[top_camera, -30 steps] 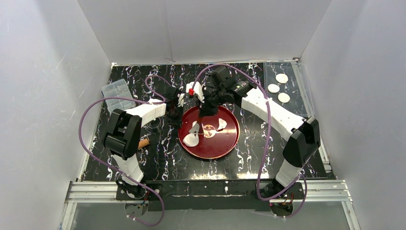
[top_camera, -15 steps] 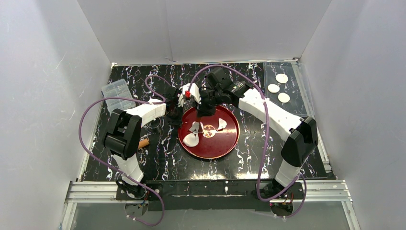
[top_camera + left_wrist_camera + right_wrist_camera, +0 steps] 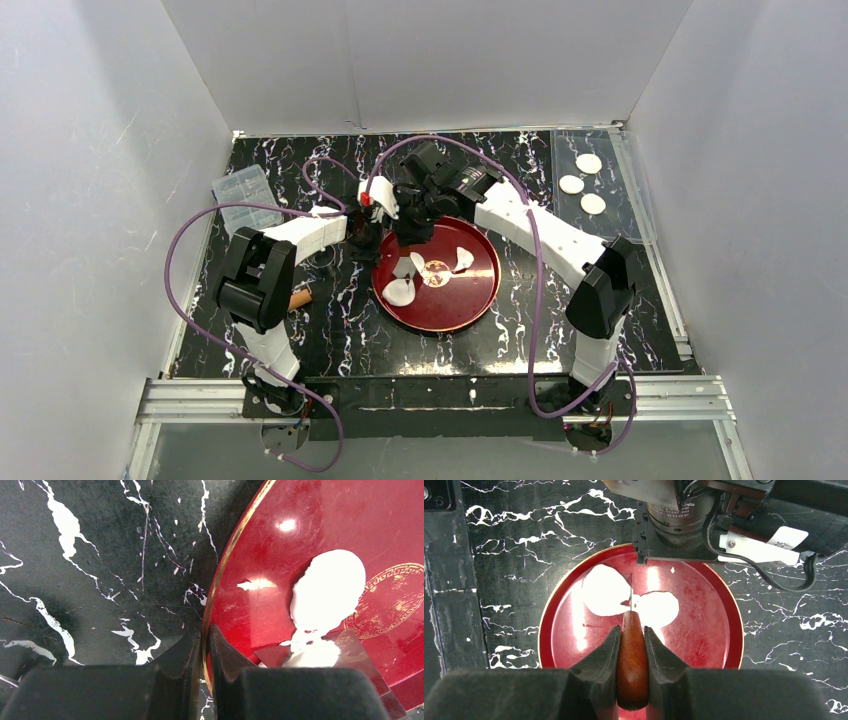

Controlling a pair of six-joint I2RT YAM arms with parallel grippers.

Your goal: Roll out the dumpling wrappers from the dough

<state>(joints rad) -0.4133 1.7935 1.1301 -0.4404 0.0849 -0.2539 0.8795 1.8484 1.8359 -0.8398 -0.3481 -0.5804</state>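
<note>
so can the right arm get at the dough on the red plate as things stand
Probably yes: the right gripper hangs over the red plate, shut on a wooden-handled tool whose thin blade sits right at the dough; nothing lies between them.

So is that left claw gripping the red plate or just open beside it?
Gripping. In the left wrist view the left gripper is shut on the red plate's gold rim, with one finger on each side of it.

3 round white dumpling wrappers (image 3: 571, 184) flat at far right, ragged white dough (image 3: 400, 291) scraps on red plate (image 3: 470, 297)
</note>
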